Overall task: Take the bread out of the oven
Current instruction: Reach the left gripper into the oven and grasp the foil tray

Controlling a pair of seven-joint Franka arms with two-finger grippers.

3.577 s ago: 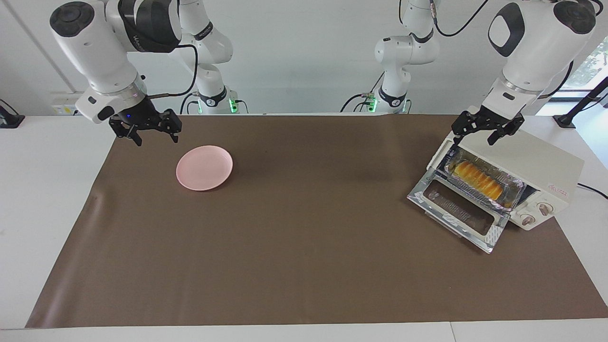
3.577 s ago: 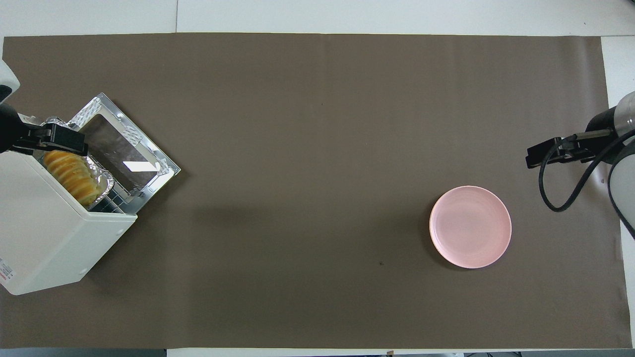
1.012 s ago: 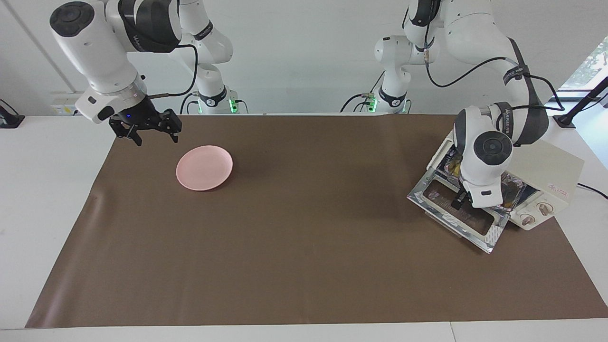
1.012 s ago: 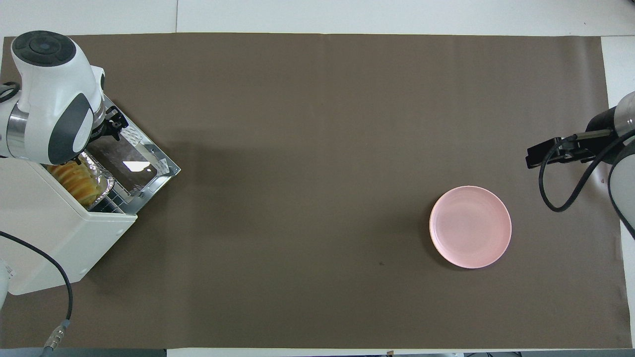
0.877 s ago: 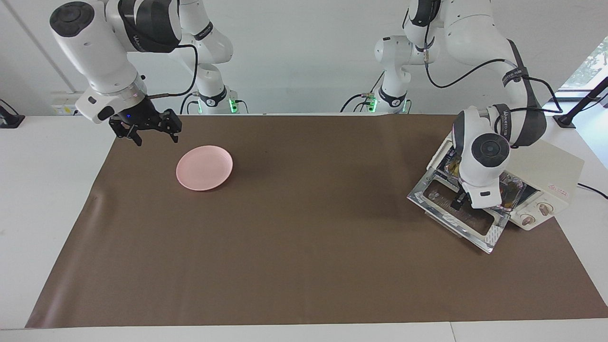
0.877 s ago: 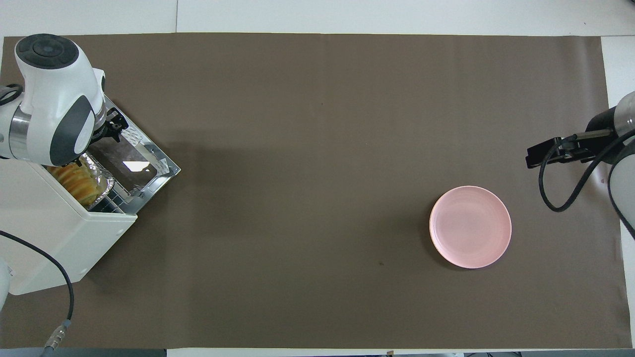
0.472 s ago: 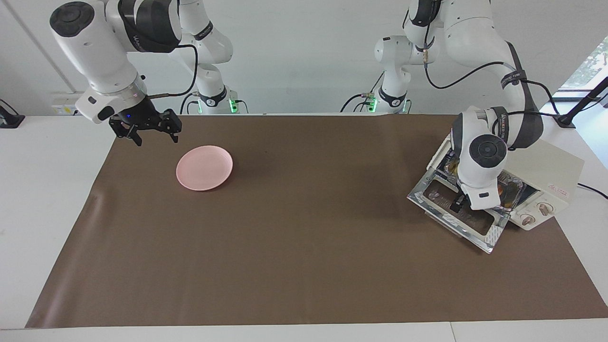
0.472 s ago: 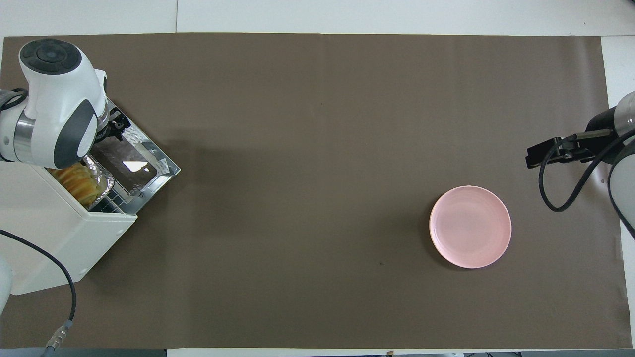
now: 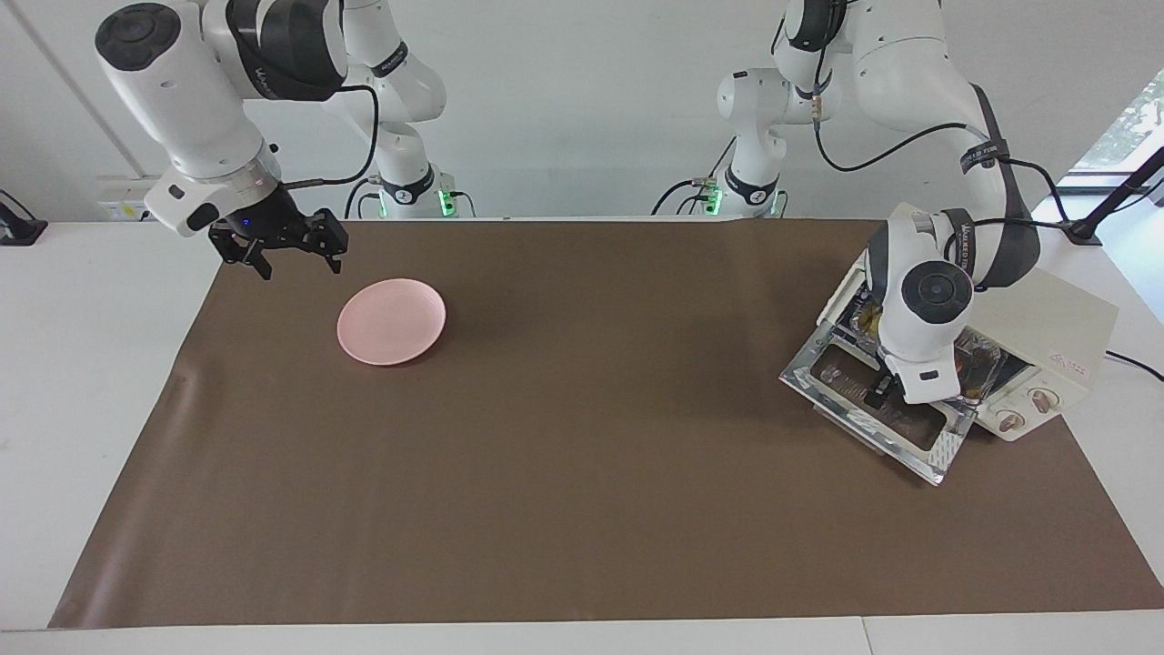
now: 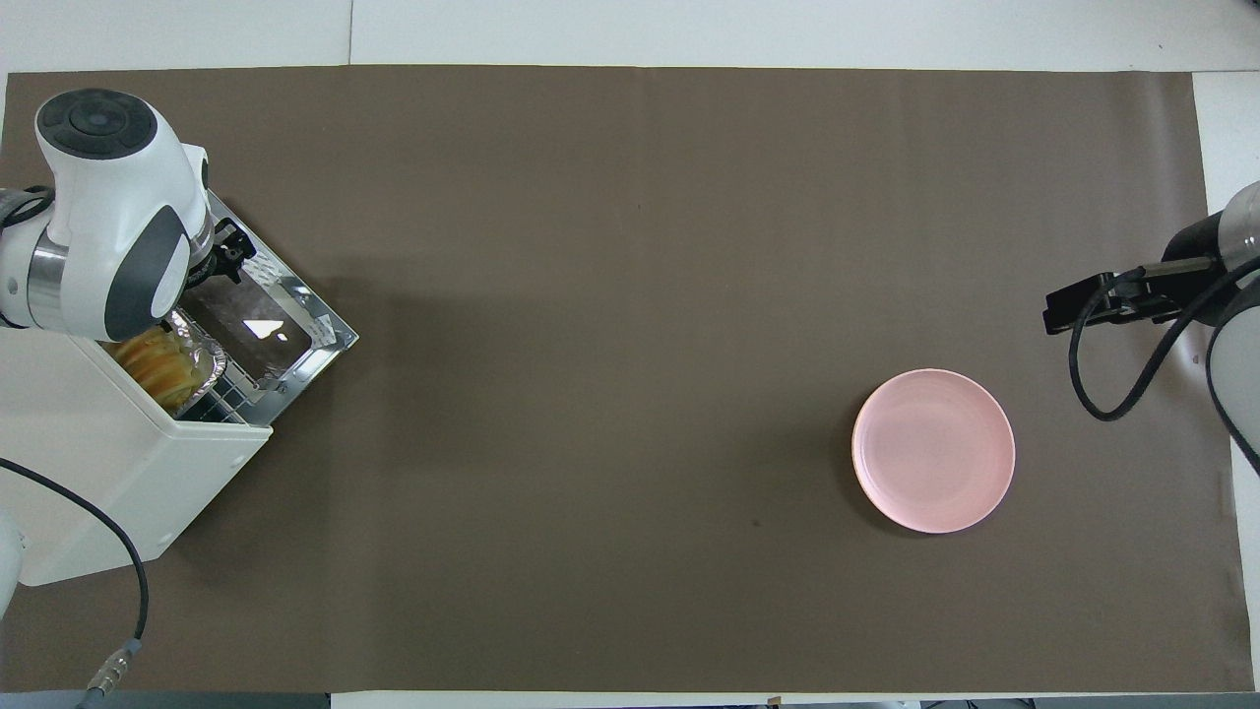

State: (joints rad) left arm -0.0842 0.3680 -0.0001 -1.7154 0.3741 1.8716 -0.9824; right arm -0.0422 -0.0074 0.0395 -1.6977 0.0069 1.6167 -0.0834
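The cream-white oven [image 9: 1046, 318] stands at the left arm's end of the table, its glass door [image 9: 873, 409] folded down flat. The golden ridged bread [image 10: 157, 366] lies in a crinkled foil tray [image 10: 204, 356] on the rack at the oven's mouth. My left gripper [image 9: 880, 393] is down at that mouth, just over the door; its white wrist [image 10: 108, 217] hides the fingers and most of the bread. My right gripper [image 9: 284, 253] hangs open and empty over the mat, beside the pink plate [image 9: 391, 321].
A brown mat [image 9: 582, 437] covers the table. The pink plate [image 10: 932, 450] sits on it toward the right arm's end. The oven's open door [image 10: 261, 315] juts out over the mat. A black cable [image 10: 118, 591] trails beside the oven.
The left arm came down from over the oven's top to the oven's mouth, then only shifted its wrist slightly in the last second. The right arm has not moved.
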